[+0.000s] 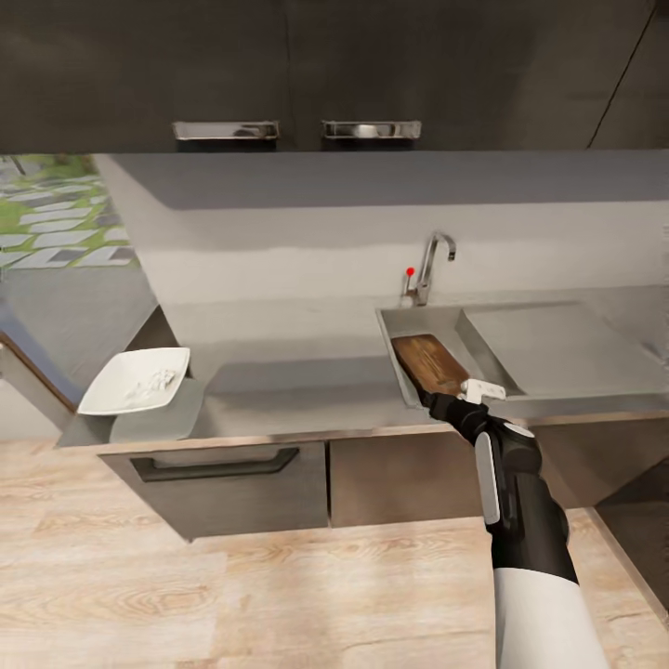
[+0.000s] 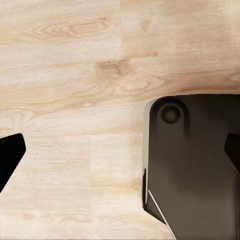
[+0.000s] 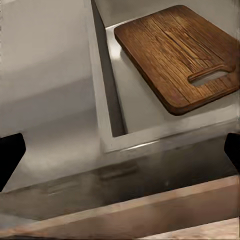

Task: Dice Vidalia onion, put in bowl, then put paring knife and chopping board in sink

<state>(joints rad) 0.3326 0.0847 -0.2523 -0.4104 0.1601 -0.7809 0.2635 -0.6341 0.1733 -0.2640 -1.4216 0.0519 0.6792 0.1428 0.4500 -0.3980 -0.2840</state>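
Dark, grained chopping board (image 3: pixel 175 55) lies, apparently tilted, in sink (image 1: pixel 409 321); right fingers (image 3: pixel 11 155) apart.

Right arm (image 1: pixel 520 520): black segments, white forearm shell, white wrist bracket.

Right arm (image 1: pixel 520 520) extended forward and up from lower right, white forearm, black wrist section. Right end effector (image 3: pixel 120 150) fingers spread wide, nothing between them. Left end effector (image 2: pixel 120 150) points straight down, fingers likewise spread, empty.
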